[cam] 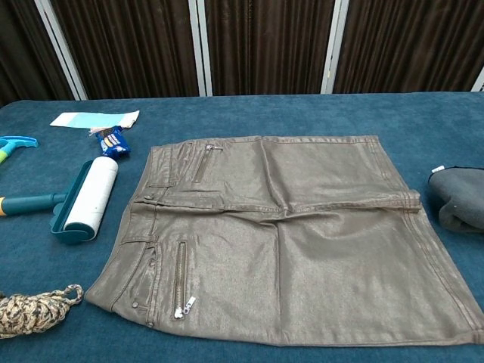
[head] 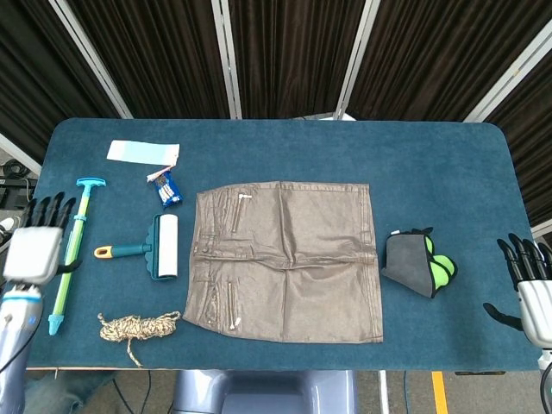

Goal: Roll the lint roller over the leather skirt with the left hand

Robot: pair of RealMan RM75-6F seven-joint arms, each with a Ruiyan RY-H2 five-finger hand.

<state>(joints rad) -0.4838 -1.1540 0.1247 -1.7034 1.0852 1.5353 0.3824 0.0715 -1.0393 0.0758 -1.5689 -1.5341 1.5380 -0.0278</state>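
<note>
The lint roller, white roll in a teal frame with an orange-tipped handle, lies flat on the blue table just left of the skirt. The brown leather skirt is spread flat mid-table, waistband toward the roller. My left hand hovers at the table's left edge, fingers spread and empty, well left of the roller handle; the chest view does not show it. My right hand is at the right edge, fingers apart, holding nothing.
A teal-and-green stick tool lies beside my left hand. A coiled rope sits near the front edge, a snack packet and a paper card lie behind the roller, and a grey-green cloth lies right of the skirt.
</note>
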